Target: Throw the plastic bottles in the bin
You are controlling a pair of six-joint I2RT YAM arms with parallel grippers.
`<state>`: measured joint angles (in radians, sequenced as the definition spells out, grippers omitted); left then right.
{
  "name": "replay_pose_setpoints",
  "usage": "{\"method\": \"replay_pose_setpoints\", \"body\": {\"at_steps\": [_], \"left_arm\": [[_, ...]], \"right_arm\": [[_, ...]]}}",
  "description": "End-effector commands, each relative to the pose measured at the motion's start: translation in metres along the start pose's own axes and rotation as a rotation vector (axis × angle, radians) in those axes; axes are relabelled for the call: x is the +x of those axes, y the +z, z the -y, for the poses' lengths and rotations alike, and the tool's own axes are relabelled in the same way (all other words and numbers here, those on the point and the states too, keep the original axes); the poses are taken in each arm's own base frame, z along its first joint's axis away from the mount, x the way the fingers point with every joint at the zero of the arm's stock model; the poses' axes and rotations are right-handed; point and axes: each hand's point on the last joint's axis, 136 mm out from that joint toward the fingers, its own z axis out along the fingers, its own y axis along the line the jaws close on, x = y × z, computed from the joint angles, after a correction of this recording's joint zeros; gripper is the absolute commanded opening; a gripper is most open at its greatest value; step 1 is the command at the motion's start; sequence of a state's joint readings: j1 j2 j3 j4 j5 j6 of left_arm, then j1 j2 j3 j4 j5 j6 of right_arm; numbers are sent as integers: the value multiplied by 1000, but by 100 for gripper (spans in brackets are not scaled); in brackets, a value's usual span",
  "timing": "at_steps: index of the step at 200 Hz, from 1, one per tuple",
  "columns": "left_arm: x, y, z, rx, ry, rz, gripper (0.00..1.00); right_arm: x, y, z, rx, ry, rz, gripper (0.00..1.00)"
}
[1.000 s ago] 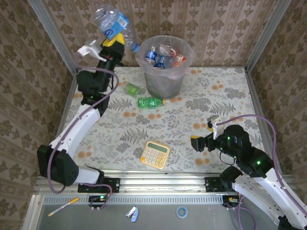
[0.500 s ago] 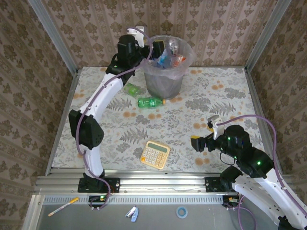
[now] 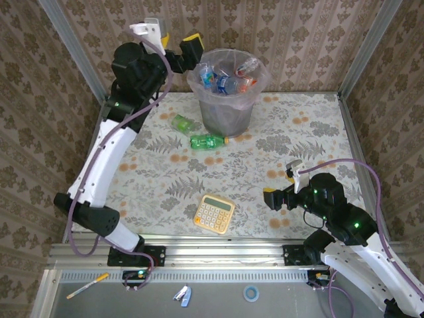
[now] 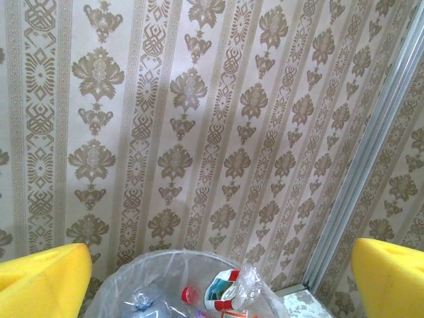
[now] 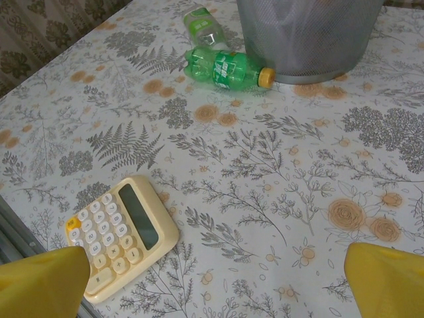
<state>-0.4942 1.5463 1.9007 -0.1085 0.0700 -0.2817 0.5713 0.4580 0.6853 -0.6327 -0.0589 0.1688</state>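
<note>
The bin [image 3: 228, 109], a round grey mesh wastebasket with a pinkish liner, stands at the table's back and holds several crushed plastic bottles [image 3: 225, 78]. My left gripper [image 3: 177, 46] hangs high just left of the rim, open and empty. In the left wrist view its yellow fingers [image 4: 40, 278] frame the bin's rim [image 4: 152, 260] and a clear red-labelled bottle [image 4: 232, 291] inside. Two green bottles lie on the table left of the bin: a small crushed one [image 3: 182, 123] [image 5: 204, 22] and a yellow-capped one [image 3: 209, 141] [image 5: 222, 68]. My right gripper [image 3: 275, 197] [image 5: 215, 278] hovers open at the front right.
A yellow calculator [image 3: 214, 213] [image 5: 122, 232] lies near the front edge, left of the right gripper. Patterned walls and metal posts [image 3: 361, 46] close in the table on three sides. A pen [image 3: 87, 286] and small items lie below the front rail.
The left arm swung its clear blue-labelled bottle over the bin, opened, and drew back to the left of the rim, empty. The bottle now lies in the bin. The right arm stayed still.
</note>
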Motion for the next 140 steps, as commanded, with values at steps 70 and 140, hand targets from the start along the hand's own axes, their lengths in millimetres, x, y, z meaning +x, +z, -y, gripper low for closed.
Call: {"method": "replay_pose_setpoints", "body": {"at_steps": [70,140], "left_arm": [[12,-44,-1,-2,24,-37,100],[15,-117,-4,-45,85,-53,100]], "right_arm": [[-14,17,-7,-29,29,-32,100],[-33,80,-32,-160,-55,-199,100]]}}
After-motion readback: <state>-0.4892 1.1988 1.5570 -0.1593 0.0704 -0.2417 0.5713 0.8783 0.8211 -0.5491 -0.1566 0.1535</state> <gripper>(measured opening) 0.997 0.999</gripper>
